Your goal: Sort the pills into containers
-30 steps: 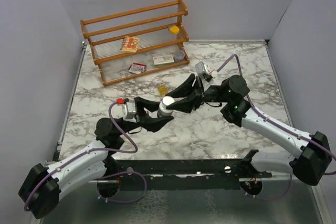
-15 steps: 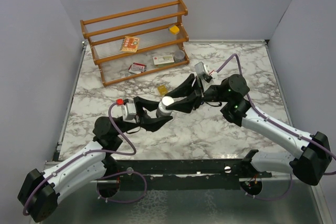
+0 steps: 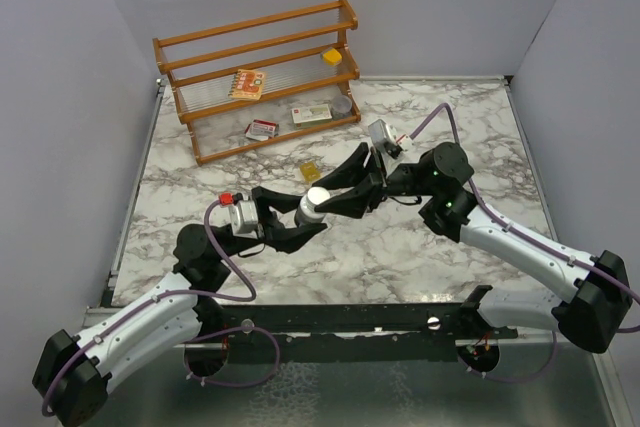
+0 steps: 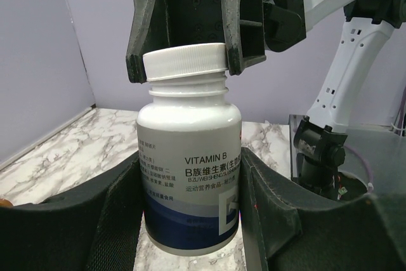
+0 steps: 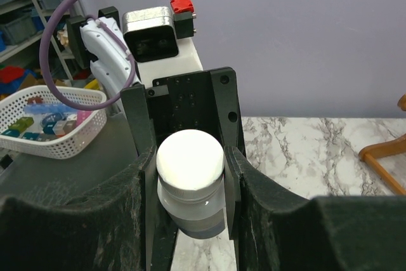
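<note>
A pill bottle with a white cap and a grey and blue body is held above mid-table. My left gripper is shut on its body, one pad on each side. My right gripper is shut on its white cap, and its fingers press both sides of the cap. The cap sits on the bottle's neck. A small yellow square object lies on the marble behind the bottle. I cannot make out the clear vial.
A wooden rack stands at the back left with printed boxes, a yellow cube and a low grey tin. Grey walls stand on both sides. A white basket shows off the table in the right wrist view.
The left arm has shifted slightly to the left. The bottle stays held between both grippers in nearly the same place.
</note>
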`<act>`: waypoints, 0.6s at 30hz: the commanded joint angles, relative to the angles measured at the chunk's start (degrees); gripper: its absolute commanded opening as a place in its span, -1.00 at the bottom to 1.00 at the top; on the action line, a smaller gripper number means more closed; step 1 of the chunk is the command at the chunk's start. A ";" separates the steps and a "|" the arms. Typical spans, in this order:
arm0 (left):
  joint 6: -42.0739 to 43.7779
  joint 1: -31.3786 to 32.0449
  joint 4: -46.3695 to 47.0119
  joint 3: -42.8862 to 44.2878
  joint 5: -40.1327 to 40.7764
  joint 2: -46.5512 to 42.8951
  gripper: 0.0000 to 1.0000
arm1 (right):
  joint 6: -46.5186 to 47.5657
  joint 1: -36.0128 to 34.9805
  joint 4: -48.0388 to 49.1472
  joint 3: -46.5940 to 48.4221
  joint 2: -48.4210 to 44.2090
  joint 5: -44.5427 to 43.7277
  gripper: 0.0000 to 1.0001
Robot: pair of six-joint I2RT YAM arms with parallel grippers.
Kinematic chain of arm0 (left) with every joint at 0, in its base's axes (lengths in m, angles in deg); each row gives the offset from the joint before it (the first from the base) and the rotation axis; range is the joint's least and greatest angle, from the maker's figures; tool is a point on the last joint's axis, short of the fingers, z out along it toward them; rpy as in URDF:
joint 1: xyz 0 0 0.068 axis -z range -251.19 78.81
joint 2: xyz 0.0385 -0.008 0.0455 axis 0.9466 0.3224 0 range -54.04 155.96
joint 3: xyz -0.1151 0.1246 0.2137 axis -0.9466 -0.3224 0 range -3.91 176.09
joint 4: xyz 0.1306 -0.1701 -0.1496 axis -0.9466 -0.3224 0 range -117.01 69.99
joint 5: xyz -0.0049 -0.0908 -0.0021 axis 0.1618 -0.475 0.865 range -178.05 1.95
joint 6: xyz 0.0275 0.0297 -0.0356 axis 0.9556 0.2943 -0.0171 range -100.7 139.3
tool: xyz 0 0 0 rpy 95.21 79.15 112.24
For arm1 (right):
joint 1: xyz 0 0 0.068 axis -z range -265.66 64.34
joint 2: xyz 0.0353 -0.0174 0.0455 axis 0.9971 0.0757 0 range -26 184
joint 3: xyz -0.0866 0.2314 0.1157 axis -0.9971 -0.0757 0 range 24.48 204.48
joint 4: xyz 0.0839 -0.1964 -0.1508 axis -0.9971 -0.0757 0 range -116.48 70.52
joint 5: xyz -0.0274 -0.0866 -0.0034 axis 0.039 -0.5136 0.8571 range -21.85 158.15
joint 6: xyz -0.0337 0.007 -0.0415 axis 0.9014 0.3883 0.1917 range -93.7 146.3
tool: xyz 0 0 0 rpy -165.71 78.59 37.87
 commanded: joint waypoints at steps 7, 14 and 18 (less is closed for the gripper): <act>1.47 0.02 5.98 1.43 1.17 -3.35 -1.00 | 0.91 -0.24 -3.68 -0.26 -1.01 -0.86 -0.98; 1.12 -0.04 5.92 1.12 3.14 -4.06 -1.00 | 1.78 -0.20 -4.89 0.12 -2.67 -1.14 -0.98; 0.84 0.02 5.98 0.92 4.31 -4.21 -1.00 | 1.97 -0.25 -5.13 -0.20 -3.46 -1.57 -0.98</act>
